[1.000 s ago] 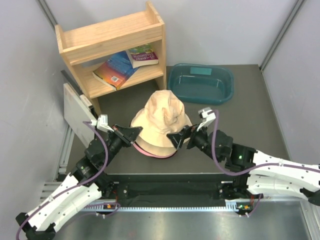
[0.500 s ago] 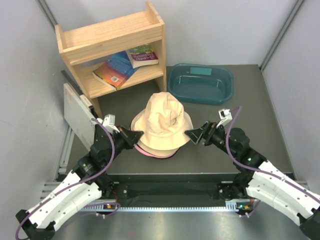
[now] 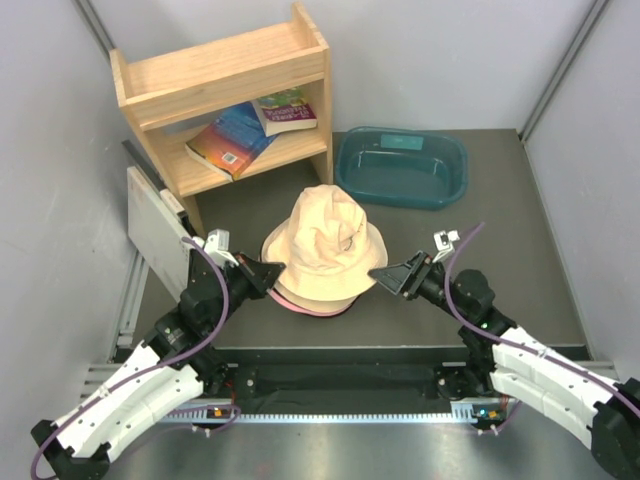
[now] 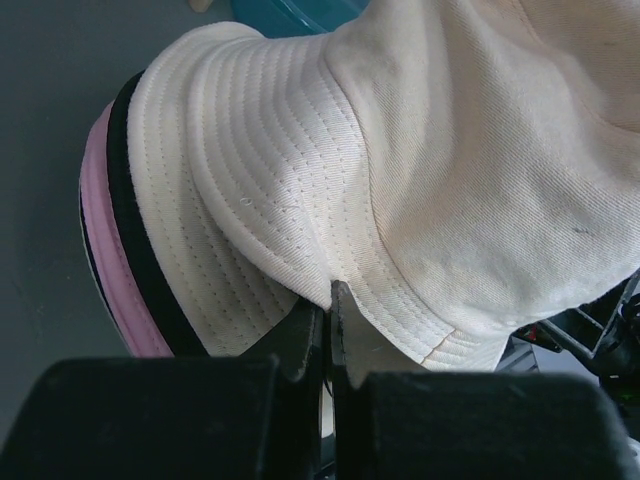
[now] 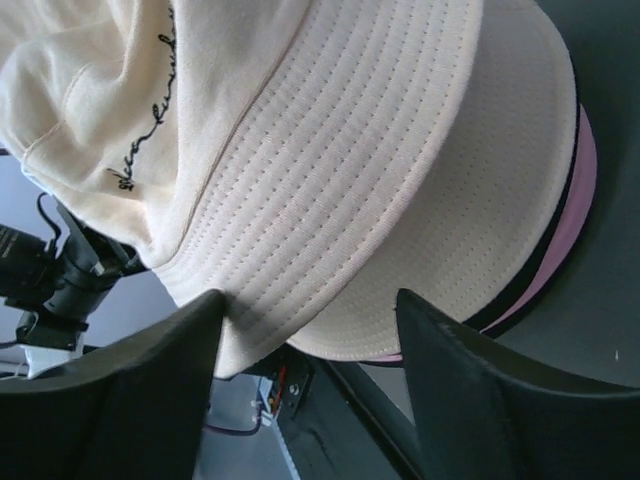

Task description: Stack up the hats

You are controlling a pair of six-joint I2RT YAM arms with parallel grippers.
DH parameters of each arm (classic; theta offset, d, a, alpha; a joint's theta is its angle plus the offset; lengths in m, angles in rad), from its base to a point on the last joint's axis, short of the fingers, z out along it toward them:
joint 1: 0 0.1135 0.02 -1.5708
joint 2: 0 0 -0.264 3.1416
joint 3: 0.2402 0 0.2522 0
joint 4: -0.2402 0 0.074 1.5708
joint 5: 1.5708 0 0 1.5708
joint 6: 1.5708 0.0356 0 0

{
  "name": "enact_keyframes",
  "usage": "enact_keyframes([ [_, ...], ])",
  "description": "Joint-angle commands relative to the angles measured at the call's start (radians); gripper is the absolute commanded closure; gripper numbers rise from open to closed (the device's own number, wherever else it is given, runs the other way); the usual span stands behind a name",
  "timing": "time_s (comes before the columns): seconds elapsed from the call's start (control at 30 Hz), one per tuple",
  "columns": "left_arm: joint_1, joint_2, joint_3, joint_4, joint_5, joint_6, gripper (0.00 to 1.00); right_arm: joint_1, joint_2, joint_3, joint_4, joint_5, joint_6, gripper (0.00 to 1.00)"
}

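At the upper left of the top view, a wooden shelf unit (image 3: pixel 225 75) stands on the bench (image 3: pixel 500 260) with books (image 3: pixel 240 135) on its lower shelf. A grey board (image 3: pixel 155 225) leans just below and left of it.

At lower left of centre, the left gripper (image 3: pixel 272 277) meets the left edge of the stack of hats (image 3: pixel 312 297). Its jaws are closed, pinching a fold of the tan hat (image 3: pixel 328 240) at the brim, as the left wrist view shows.

The stack sits at the centre of the frame on the bench. The tan hat is uppermost, with its crown crumpled. Under it, the right wrist view shows a paler brim (image 5: pixel 480 220), then a black brim (image 5: pixel 540 270), then a pink brim (image 5: pixel 585 180) lowest.

At right of centre, the right gripper (image 3: pixel 380 273) points at the right edge of the tan hat's brim. Its jaws stand apart and grip nothing. The brim edge lies just ahead of the gap, close to one finger.

At upper right, a teal tub (image 3: pixel 402 167) rests on the bench, apart from the stack.
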Motion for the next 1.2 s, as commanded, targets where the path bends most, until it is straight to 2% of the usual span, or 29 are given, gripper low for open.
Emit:
enact_keyframes([
  [0.0,0.001,-0.005,0.029,-0.058,-0.025,0.044,1.0,-0.013,0.004,-0.046,0.23,-0.011,0.098,0.41],
  [0.07,0.002,-0.001,0.029,-0.057,-0.025,0.047,1.0,-0.016,-0.004,-0.078,0.267,0.009,0.118,0.48],
  [0.1,0.001,0.001,0.028,-0.052,-0.025,0.05,1.0,-0.014,-0.008,-0.089,0.284,0.017,0.124,0.54],
  [0.3,0.001,0.019,0.031,-0.043,-0.024,0.065,1.0,-0.016,0.013,-0.13,0.393,0.054,0.129,0.54],
  [0.53,0.002,0.049,0.04,-0.032,-0.019,0.088,1.0,-0.016,0.12,-0.135,0.562,0.051,0.143,0.55],
  [0.63,0.002,0.05,0.043,-0.031,-0.03,0.095,1.0,-0.017,0.152,-0.13,0.585,0.048,0.146,0.77],
  [0.67,0.001,0.049,0.041,-0.032,-0.034,0.095,1.0,-0.014,0.156,-0.13,0.586,0.045,0.151,0.93],
  [0.7,0.001,0.047,0.04,-0.032,-0.039,0.096,1.0,-0.017,0.156,-0.136,0.583,0.045,0.154,0.99],
  [0.8,0.002,0.05,0.043,-0.029,-0.051,0.108,1.0,-0.016,0.105,-0.164,0.539,0.052,0.169,1.0],
  [0.93,0.002,0.061,0.048,-0.021,-0.059,0.118,1.0,-0.013,0.009,-0.164,0.254,0.106,0.126,1.0],
  [1.0,0.001,0.067,0.051,-0.02,-0.065,0.124,1.0,-0.013,-0.03,-0.167,0.194,0.12,0.112,1.0],
  [1.17,0.002,0.075,0.054,-0.015,-0.079,0.128,1.0,-0.006,0.007,-0.149,0.079,0.152,0.074,1.0],
])
